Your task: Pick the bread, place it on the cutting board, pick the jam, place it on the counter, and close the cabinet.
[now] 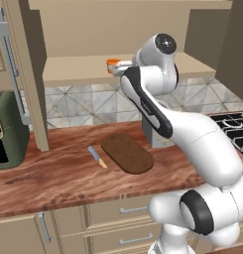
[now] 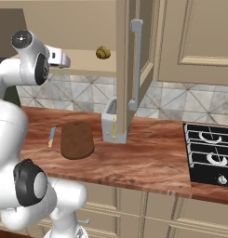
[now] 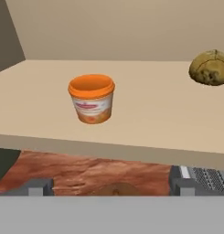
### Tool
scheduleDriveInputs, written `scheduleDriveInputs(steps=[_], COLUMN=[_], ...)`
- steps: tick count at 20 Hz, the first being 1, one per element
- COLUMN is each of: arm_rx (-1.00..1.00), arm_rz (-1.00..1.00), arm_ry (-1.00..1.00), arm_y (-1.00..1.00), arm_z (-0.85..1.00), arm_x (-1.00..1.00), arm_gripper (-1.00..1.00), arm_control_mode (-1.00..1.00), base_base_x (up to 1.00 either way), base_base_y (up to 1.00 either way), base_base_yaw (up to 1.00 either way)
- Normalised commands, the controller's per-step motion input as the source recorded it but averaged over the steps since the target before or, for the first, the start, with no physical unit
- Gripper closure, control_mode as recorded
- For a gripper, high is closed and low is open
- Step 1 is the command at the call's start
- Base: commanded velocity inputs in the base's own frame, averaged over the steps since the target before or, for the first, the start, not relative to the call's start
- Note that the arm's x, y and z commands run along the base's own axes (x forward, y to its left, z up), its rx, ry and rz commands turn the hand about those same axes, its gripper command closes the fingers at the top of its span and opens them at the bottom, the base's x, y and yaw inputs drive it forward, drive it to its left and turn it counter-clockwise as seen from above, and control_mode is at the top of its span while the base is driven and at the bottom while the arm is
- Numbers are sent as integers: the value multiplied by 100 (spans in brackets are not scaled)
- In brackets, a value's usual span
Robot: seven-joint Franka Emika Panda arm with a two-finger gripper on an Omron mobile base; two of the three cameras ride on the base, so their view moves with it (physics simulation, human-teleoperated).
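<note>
**Hand raised at open cabinet shelf; jam and bread both on shelf**

Cabinet [image 1: 29,74]: beige-tan, panelled, doors swung open, long grey vertical bar handles. One flat, pale, matte inner shelf [image 3: 159,114].

Jam [image 3: 91,98]: small cup-shaped orange jar, paler label band, upright on shelf near its front edge. Also seen in the left base view [image 1: 112,65], just beside the hand.

Bread [image 3: 209,67]: round, olive-brown, cracked crust, resting on shelf, well apart from jar toward the right of the hand view. Seen on the shelf in the right base view [image 2: 103,52].

Cutting board [image 1: 127,153]: flat dark brown oval slab, rounded ends, lying bare on surface [image 1: 53,178]. Surface reddish-brown, wood-grained, beige drawers beneath. Small knife [image 1: 97,156] with pale handle lying just beside the board, not touching. Grey box-like item [image 2: 111,124] standing on surface behind the board. Black hob [image 2: 209,153] at right end. Green appliance [image 1: 6,129] at left end.

Arm: risen from base, elbow bent high, forearm reaching level toward shelf front. Hand [image 3: 111,188] held at shelf-edge height, pointing into cabinet, short of the jar. Fingers [image 3: 38,186] spread wide apart, nothing between them.
</note>
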Motion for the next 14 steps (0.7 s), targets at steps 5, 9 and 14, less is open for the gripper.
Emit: scheduleDriveInputs(steps=[5,9,14], arm_rx=[0,0,0], arm_rz=[1,1,3], arm_ry=[0,0,0], arm_y=[11,11,11], arm_z=[5,2,4], arm_x=[39,43,26], arm_gripper=[-100,-100,-100], arm_control_mode=[-100,-100,-100], base_base_x=[0,0,0], base_base_y=[0,0,0], base_base_yaw=[0,0,0])
